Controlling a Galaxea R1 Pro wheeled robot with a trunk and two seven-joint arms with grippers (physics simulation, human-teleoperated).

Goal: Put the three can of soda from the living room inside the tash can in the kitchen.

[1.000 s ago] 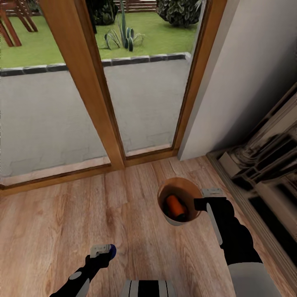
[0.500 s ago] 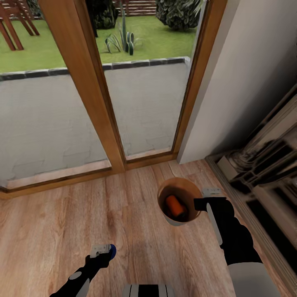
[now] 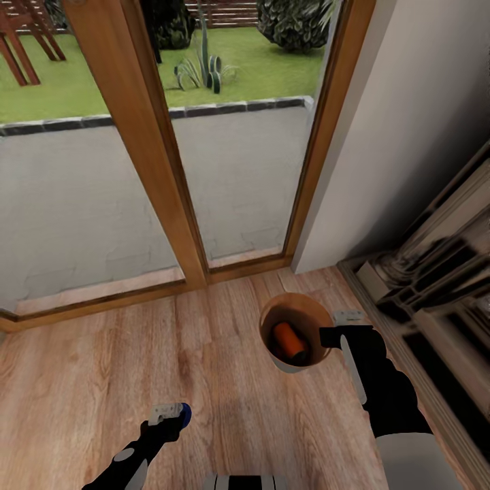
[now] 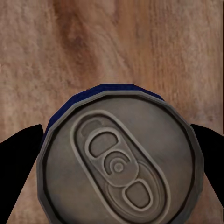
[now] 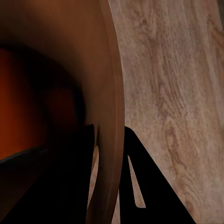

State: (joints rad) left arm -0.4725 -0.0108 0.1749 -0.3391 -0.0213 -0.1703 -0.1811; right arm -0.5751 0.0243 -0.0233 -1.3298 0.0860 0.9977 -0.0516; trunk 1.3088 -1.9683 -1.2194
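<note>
Lying tilted inside trash can (image 3: 294, 364): orange can (image 3: 289, 340), long axis slanting.

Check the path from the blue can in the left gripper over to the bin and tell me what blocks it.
Nothing visible does. The blue can sits in the left gripper; bare wood floor lies between it and the bin. The right gripper pinches the bin's right rim, leaving the opening free above one orange can.

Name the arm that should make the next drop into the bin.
Left, probably. The left gripper holds the blue can, while the right gripper is clamped on the bin's rim. One orange can is already inside.
</note>
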